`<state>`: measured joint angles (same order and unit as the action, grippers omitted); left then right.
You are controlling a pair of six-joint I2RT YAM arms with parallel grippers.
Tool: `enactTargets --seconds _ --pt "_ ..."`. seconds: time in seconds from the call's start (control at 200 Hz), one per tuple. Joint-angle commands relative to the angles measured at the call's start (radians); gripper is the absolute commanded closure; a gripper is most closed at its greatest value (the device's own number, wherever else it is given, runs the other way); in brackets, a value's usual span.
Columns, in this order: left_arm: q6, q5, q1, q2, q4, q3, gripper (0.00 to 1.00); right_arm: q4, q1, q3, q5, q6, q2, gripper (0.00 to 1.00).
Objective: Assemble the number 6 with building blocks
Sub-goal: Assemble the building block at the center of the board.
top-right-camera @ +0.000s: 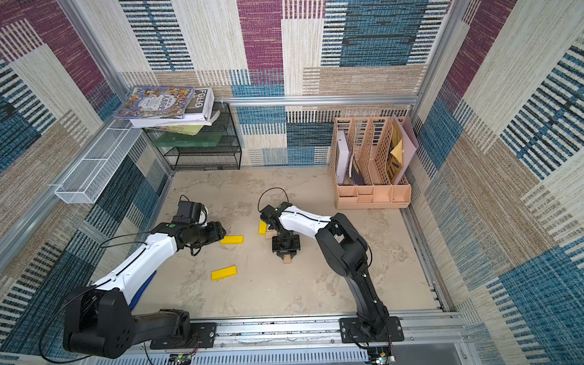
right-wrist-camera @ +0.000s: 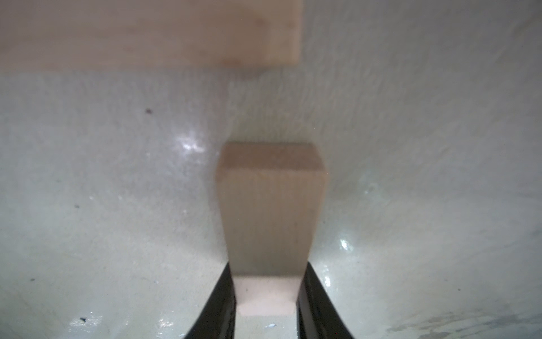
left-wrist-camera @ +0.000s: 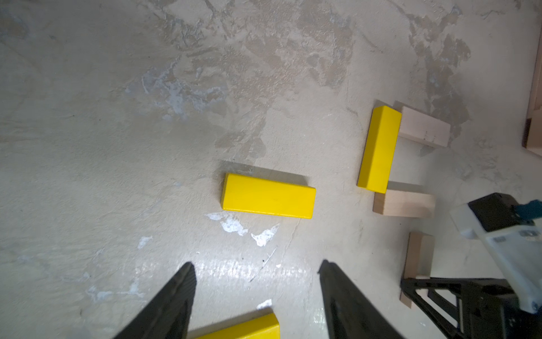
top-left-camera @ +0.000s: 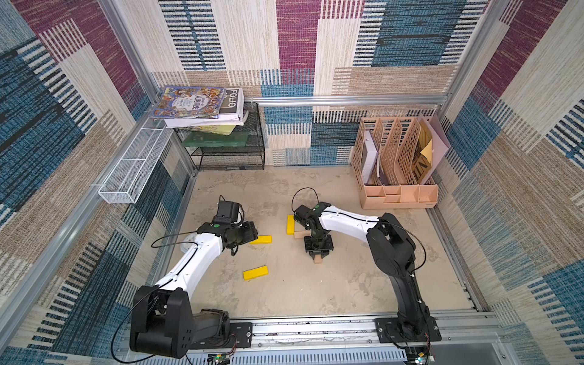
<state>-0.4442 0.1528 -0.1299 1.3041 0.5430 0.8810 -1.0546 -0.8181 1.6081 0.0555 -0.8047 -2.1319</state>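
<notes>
Two yellow building blocks lie loose on the table: one just right of my left gripper, one nearer the front. That gripper hovers open, holding nothing. A third yellow block lies lengthwise with a tan block at its far end and another at its near end, a part of the number 6. My right gripper is shut on a third tan block, low at the table, just short of that second tan one.
A pink file organizer stands at the back right. A black wire shelf with books sits at the back left, next to a white mesh basket on the wall. A dark-blue object lies under the left arm.
</notes>
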Motion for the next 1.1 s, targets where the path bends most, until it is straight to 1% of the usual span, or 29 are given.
enactTargets --seconds 0.0,0.07,0.125,0.15,0.175,0.471,1.097 --pt "0.004 0.002 0.000 0.008 -0.002 0.012 0.29 0.003 0.000 0.001 0.014 0.011 -0.004 0.91" --pt "0.007 0.001 0.000 0.011 -0.001 0.015 0.29 0.011 0.001 0.002 0.028 0.016 -0.006 0.86" --pt "0.009 0.000 0.000 0.012 -0.002 0.016 0.29 0.016 0.000 0.002 0.036 0.020 -0.008 0.74" --pt "0.009 -0.001 0.000 0.013 -0.001 0.015 0.29 0.016 0.000 0.002 0.038 0.020 -0.010 0.69" --pt "0.010 -0.001 0.000 0.012 0.000 0.016 0.29 0.016 0.001 0.001 0.039 0.021 -0.010 0.67" --pt "0.010 -0.006 0.000 0.008 0.000 0.007 0.29 0.020 0.003 0.013 0.045 0.022 -0.019 0.67" --pt "0.014 -0.006 0.000 0.007 0.000 0.009 0.29 -0.001 0.007 0.038 0.009 0.016 -0.026 0.66"
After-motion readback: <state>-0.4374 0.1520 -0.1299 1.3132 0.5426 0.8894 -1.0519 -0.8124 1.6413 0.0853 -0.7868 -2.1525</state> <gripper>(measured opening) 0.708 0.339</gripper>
